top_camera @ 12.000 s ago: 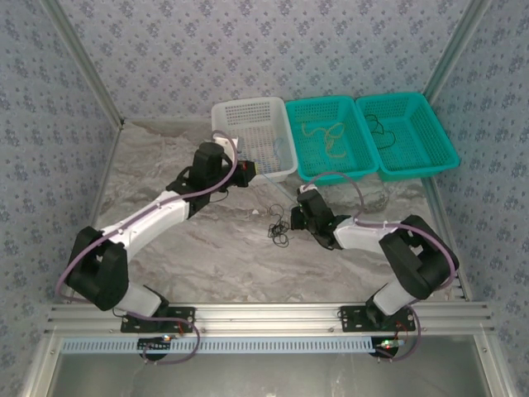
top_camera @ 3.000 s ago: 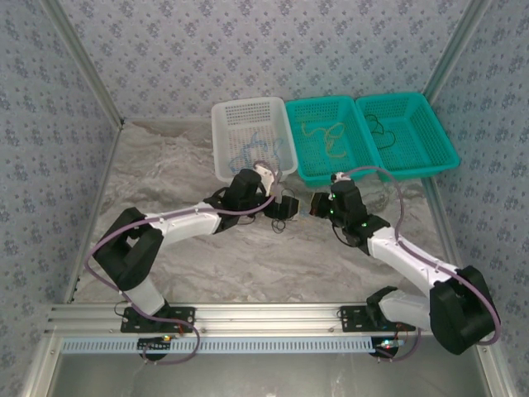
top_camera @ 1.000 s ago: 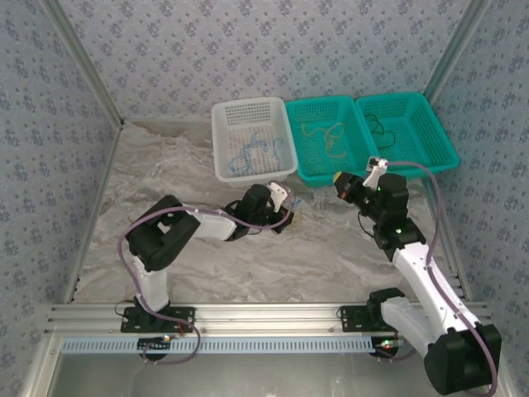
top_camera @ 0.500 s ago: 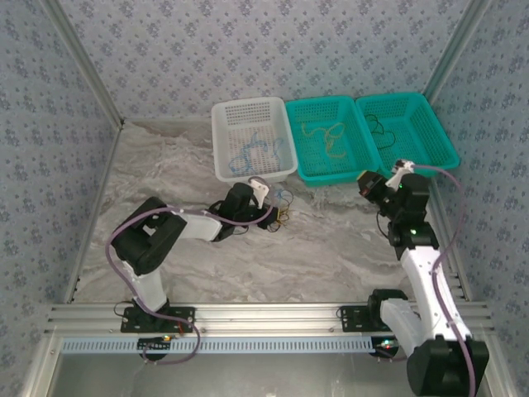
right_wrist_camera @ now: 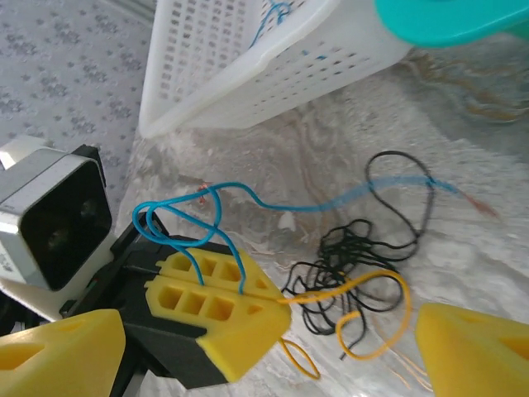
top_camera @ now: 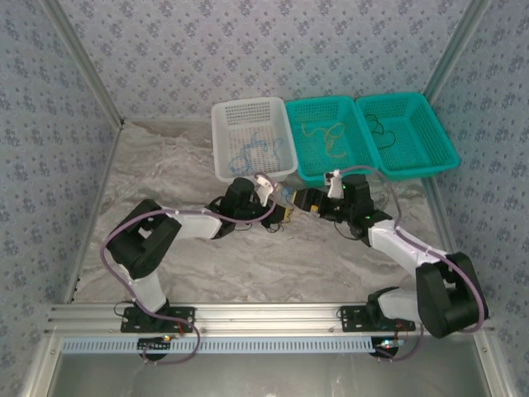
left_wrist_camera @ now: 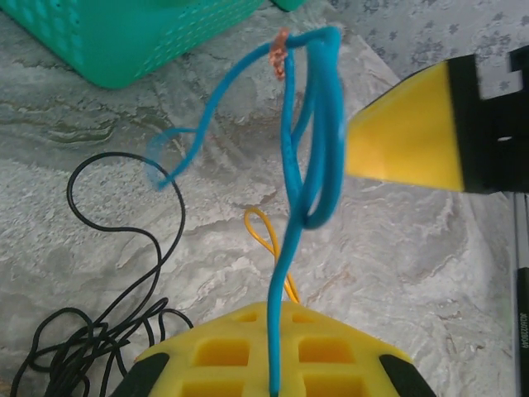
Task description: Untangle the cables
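The cables lie as a small clump on the marble table between both grippers. My left gripper is shut on a blue cable that loops up from its yellow pads. A yellow cable also comes out of the seam at the tip of the left gripper. The black tangle lies loose on the table just beyond, and black cable shows left of the pads. My right gripper stands open, its jaws wide on either side of the left gripper; one fingertip sits close to the blue loop.
Three baskets stand at the back: a white basket with blue cords, a middle teal basket with yellow-tan cords, and a right teal basket with black cords. The white basket is just behind the clump.
My right arm has swung back from the right teal basket to the middle and its jaws have opened. The left gripper has stayed shut on the blue cable, moving lower over the table.
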